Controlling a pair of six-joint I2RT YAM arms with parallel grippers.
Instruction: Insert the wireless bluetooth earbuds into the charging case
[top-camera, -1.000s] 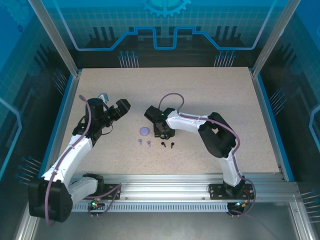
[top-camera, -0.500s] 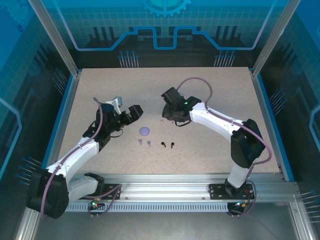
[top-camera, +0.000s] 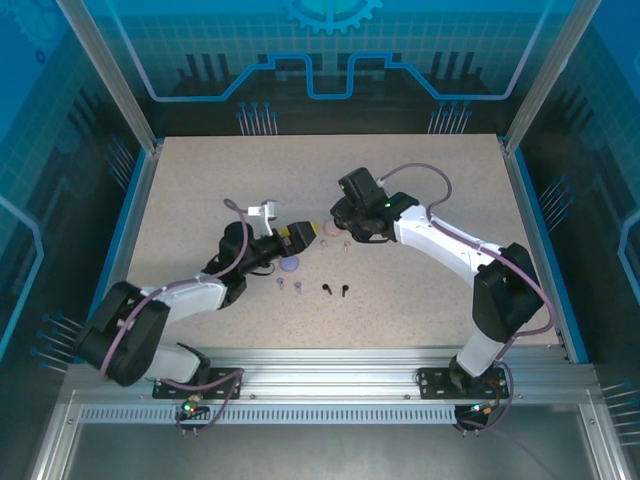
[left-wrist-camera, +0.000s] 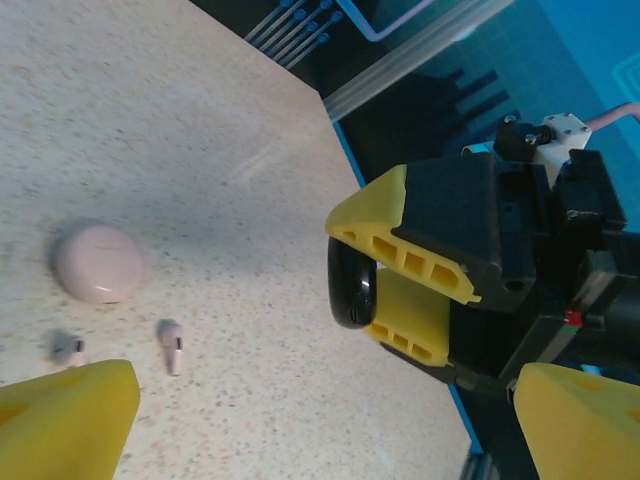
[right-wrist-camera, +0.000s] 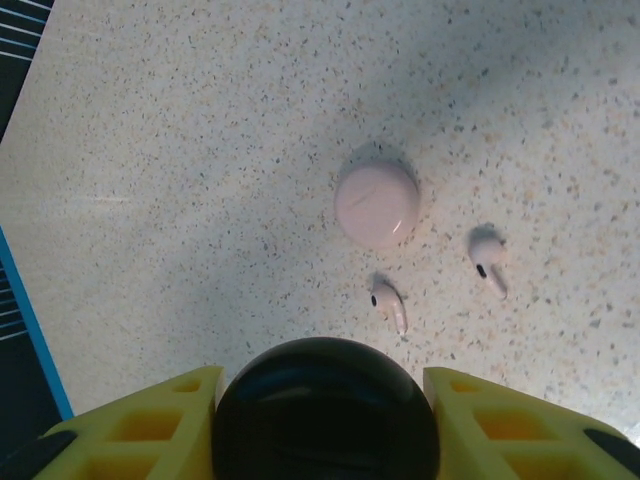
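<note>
Glossy black round charging case (left-wrist-camera: 349, 285) is gripped in right pincer (right-wrist-camera: 322, 385) — left pincer (top-camera: 303, 236) is spread wide, empty, facing it close by. Tiny black stemmed earbuds (top-camera: 327, 289) are seen lying on speckled worktop (top-camera: 440, 180), toward the near edge from both pincers.

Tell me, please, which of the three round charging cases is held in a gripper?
The black case, clamped in the right gripper; the pink case and the lilac case both lie on the table.
</note>
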